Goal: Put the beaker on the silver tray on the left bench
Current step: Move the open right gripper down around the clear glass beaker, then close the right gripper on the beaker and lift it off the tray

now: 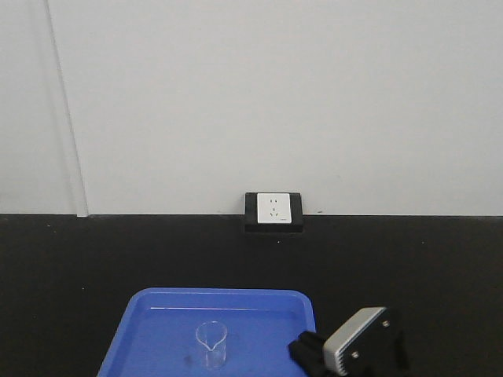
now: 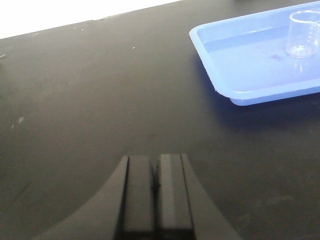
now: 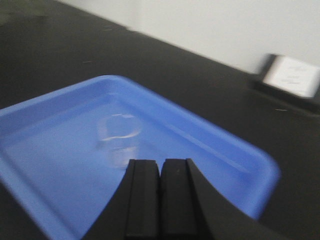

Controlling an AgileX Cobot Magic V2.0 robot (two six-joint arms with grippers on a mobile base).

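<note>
So the beaker (image 1: 211,345) stood upright near the middle of the blue tray (image 1: 149,322) on the black worktop (image 1: 71,259), with nothing touching it. Our right fingers (image 3: 146,200) were pressed together, hanging over the tray and aimed at the glass. We guessed that was for lining up, and they'd have to spread before any grab. Our left fingers (image 2: 138,195) were pressed together too, parked over bare worktop beside the tray, out of the way. No silver tray showed anywhere.
</note>
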